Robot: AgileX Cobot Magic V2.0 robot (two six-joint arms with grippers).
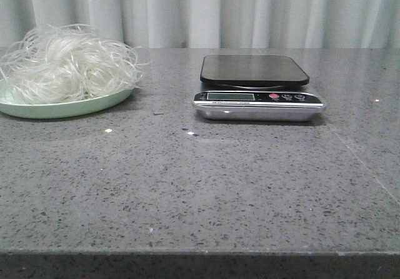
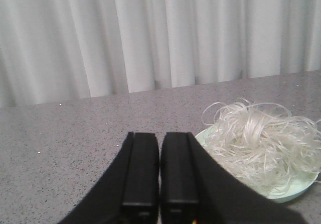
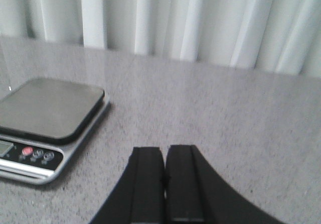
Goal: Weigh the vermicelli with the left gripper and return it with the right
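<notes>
The vermicelli [image 2: 261,143], heaped on its plate [image 2: 293,191], lay just ahead and beside the left gripper [image 2: 159,184], whose jaws were pressed together, empty; the right gripper [image 3: 165,189], likewise closed, faced bare tabletop, with the scale [image 3: 47,123] off to its left.

Open tabletop [image 1: 187,185] between plate [image 1: 62,108], scale [image 1: 257,88]

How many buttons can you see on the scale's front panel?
3, in a row right of the display on the silver-and-black digital kitchen scale: one red button, then two dark buttons.

Speckled grey stone-look table [image 1: 187,185] with a faint sheen, scale [image 1: 258,89] with matt black platform and shiny silvery base (metal or plastic, unclear), translucent glossy vermicelli [image 1: 65,63], smooth pale green plate [image 1: 62,109], soft white cloth curtain [image 1: 250,10]
</notes>
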